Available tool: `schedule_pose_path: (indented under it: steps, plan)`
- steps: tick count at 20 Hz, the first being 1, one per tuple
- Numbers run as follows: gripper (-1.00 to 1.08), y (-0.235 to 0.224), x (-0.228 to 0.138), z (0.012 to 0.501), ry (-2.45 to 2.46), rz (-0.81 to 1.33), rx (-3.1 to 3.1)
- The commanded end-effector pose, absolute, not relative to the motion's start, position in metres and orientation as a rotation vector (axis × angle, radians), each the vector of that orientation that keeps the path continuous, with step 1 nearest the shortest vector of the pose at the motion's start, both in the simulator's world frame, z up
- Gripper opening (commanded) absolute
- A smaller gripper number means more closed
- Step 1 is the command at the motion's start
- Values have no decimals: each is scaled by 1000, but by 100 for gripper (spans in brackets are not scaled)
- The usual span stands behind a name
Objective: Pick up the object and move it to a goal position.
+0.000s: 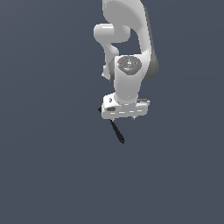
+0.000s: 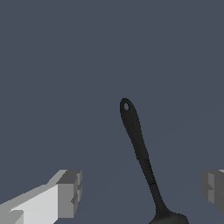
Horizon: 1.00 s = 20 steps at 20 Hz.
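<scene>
Gripper spread wide, nothing between the pads; in the wrist view the two fingertips sit low in the frame at left and right edges, with the object between them, nearer the right-hand one and clear of both.

Object is a slim black utensil handle lying on the plain grey floor. In the exterior view it pokes out just under the gripper, near frame centre.

Handling, my read: rigid, light, thin and smooth, so it could twist or slip in a pinch. Best grab is mid-shaft, pads across the narrow width.

Long axis: wrist view runs from the holed rounded end at mid-frame down to the lower right, where it flares at the bottom edge. Exterior view: diagonal, tip pointing lower right.
</scene>
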<state>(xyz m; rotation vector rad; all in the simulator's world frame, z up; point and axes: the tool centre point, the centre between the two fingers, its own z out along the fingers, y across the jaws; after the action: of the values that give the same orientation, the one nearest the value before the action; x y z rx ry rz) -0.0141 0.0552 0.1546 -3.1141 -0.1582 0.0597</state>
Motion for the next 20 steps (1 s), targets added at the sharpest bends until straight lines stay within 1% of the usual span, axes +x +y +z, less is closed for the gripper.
schedule_pose_path:
  steps: [1,10,20]
  plan:
    - [100,55,-14,155,-158,60,-3114]
    - [100,40,-14,156,-66,64,-3091]
    - [100,38,-17,152,-89,62,-3093]
